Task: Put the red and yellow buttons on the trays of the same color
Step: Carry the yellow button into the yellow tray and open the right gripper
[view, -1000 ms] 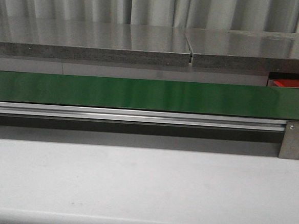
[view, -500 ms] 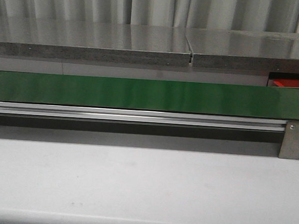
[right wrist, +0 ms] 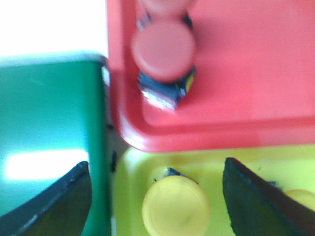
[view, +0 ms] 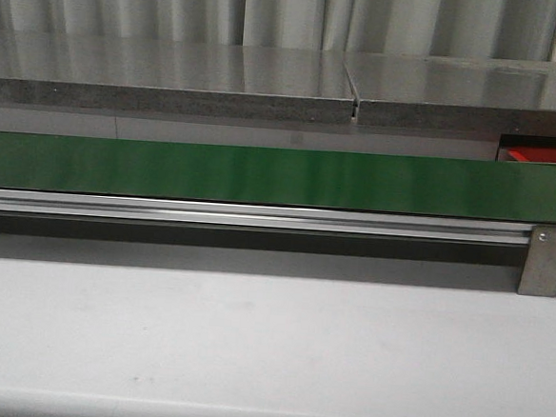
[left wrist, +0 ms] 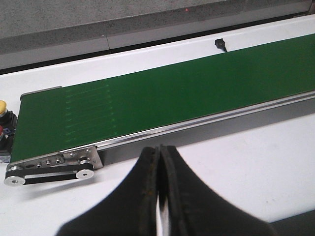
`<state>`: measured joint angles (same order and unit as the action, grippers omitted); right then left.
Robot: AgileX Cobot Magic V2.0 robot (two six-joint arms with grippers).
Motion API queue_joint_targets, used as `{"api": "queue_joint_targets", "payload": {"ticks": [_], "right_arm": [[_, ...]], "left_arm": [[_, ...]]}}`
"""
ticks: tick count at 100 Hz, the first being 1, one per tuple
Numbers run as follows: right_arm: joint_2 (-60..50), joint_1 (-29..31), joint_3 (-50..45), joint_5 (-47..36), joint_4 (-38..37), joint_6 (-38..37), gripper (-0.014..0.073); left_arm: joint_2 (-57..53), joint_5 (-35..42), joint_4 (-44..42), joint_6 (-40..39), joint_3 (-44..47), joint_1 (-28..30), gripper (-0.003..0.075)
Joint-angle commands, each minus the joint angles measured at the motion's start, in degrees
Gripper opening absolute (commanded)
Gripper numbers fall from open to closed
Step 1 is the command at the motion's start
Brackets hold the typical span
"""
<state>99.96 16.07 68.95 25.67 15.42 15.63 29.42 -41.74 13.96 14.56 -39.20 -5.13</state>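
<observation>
Yellow button [right wrist: 175, 206] already rests in the yellow tray [right wrist: 216, 164] at lower frame beneath my spread, empty right gripper [right wrist: 157, 209], the left gripper [left wrist: 160, 162] clenched empty, so dropping lower risks knocking it against the green surface

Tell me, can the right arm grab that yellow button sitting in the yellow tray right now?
Probably yes. The right gripper is open, and the yellow button lies between its two fingers in the yellow tray with nothing covering it. The view is blurry, so how high the gripper hangs above it is unclear.
</observation>
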Motion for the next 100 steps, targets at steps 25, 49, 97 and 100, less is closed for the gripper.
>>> {"api": "queue_joint_targets", "payload": {"ticks": [25,49,97,100], "right_arm": [[-14.24,-4.30,-0.03,-0.89,-2.45,3.68,0.0407],[-22.67,-8.09,-4.10,-1.00,-5.46,3.68,-0.0047],[-42.75,-11.40,-18.38,-3.73,-5.62,3.68,-0.0090],[-44.46,-11.40,-19.44,-3.90,-5.56,3.68,-0.0090]], "left_arm": [[0.10,3.76,1.08,-0.61,-1.49,-0.56,-0.0020],[0.10,3.76,1.08,-0.61,-1.49,-0.56,-0.0020],[0.10,3.76,1.08,-0.61,-1.49,-0.56,-0.0020],[0.10,3.76,1.08,-0.61,-1.49,-0.56,-0.0020]]}}
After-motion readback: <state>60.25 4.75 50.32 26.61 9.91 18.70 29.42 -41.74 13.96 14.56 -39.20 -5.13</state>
